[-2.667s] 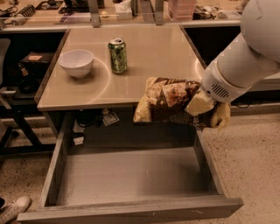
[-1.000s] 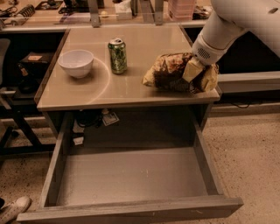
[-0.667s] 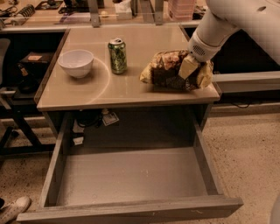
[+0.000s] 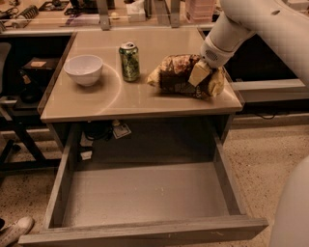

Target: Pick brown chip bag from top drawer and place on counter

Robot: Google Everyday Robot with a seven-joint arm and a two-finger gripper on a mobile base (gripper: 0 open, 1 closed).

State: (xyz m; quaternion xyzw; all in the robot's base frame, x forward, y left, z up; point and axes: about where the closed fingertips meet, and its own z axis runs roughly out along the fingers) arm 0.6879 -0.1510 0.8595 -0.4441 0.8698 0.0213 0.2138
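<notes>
The brown chip bag [image 4: 177, 73] lies lengthwise on the right part of the beige counter [image 4: 111, 99], its pale end toward the green can. My gripper [image 4: 205, 77] comes down from the upper right and is shut on the bag's right half; one pale finger [image 4: 198, 74] shows across the bag. The bag looks to be resting on or just above the counter. The top drawer [image 4: 145, 193] stands pulled out below the counter, with nothing showing on its grey bottom.
A green can [image 4: 129, 61] stands upright just left of the bag. A white bowl [image 4: 83, 70] sits at the counter's left. A cluttered bench [image 4: 120, 12] runs behind. Cables and a tag [image 4: 120, 130] lie under the counter. A shoe [image 4: 14, 230] shows at bottom left.
The gripper has carried the bag from in front of the counter's right edge back and left onto the counter, closer to the can. The drawer, can and bowl have not moved.
</notes>
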